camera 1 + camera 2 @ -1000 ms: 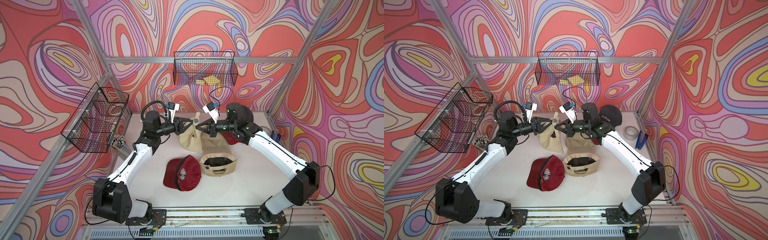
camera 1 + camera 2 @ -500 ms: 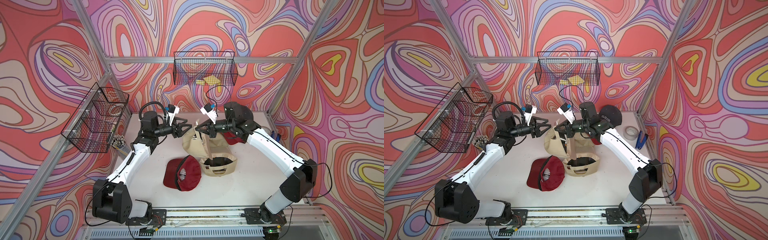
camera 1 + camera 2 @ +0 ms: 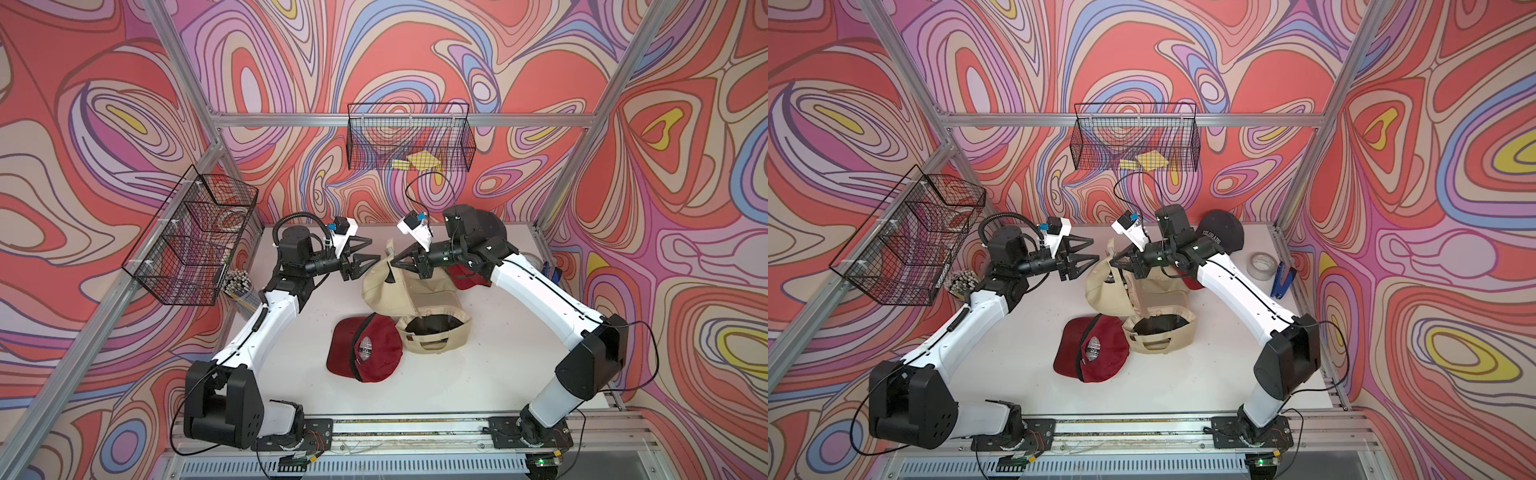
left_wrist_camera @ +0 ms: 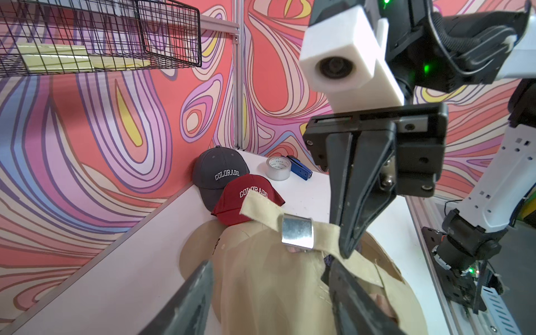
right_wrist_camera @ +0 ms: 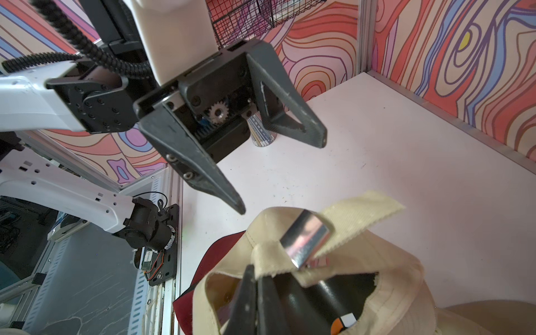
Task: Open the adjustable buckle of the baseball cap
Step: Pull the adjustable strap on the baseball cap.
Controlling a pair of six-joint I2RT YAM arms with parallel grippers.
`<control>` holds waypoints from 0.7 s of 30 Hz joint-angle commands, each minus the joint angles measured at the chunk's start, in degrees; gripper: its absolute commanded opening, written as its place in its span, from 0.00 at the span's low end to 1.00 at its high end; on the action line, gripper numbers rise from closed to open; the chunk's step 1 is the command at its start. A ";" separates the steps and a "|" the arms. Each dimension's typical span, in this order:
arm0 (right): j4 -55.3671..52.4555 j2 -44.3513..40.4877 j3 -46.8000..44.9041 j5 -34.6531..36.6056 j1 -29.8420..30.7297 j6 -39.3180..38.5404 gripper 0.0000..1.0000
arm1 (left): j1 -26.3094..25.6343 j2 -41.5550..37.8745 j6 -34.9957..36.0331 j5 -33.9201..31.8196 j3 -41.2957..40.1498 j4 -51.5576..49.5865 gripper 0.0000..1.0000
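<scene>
Beige cap (image 3: 386, 291) is lifted by its strap over the bench (image 3: 498, 353), toward the middle of the back edge in both top views. The right hand (image 3: 394, 262) pinches it, while the left hand (image 3: 374, 249) stands spread just beside it, touching nothing. Left wrist view: the right hand's fingers (image 4: 348, 203) are clamped tight on the strap (image 4: 262, 210) next to the metal buckle (image 4: 297, 235). Right wrist view: the left hand (image 5: 281, 175) gapes empty, apart from the cap.
</scene>
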 commanded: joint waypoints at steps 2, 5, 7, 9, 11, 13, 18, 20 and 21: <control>-0.23 0.82 1.51 -0.28 -0.01 -0.98 0.00 | -0.76 -0.14 15.29 0.86 1.93 -10.77 0.65; -0.15 0.92 1.45 -0.47 0.03 -0.67 0.00 | -0.85 -0.84 14.02 0.29 -1.64 -5.78 0.65; 0.07 0.74 1.21 -0.65 0.05 -0.51 0.00 | -0.94 -0.33 13.05 1.16 -1.10 -6.04 0.65; 0.58 0.02 0.64 -1.16 0.08 -0.32 0.00 | -1.30 -0.05 12.20 1.44 -0.92 -5.56 0.64; 1.40 -0.69 0.17 -1.77 0.10 0.08 0.00 | -2.18 0.12 12.14 0.83 -0.96 -5.28 0.64; 1.91 -1.10 -0.10 -2.33 0.02 0.35 0.00 | -3.09 0.12 11.64 -0.34 -0.96 -4.52 0.63; 2.30 -1.46 -0.27 -2.73 0.10 0.74 0.00 | -4.53 0.38 9.40 -0.46 0.88 -5.66 0.61; 2.72 -1.58 -0.52 -3.02 0.07 1.00 0.00 | -5.27 0.17 10.73 -1.53 1.22 -7.06 0.60; 3.06 -1.70 -0.67 -3.22 0.07 1.11 0.00 | -5.50 0.13 11.45 -2.02 1.20 -7.77 0.60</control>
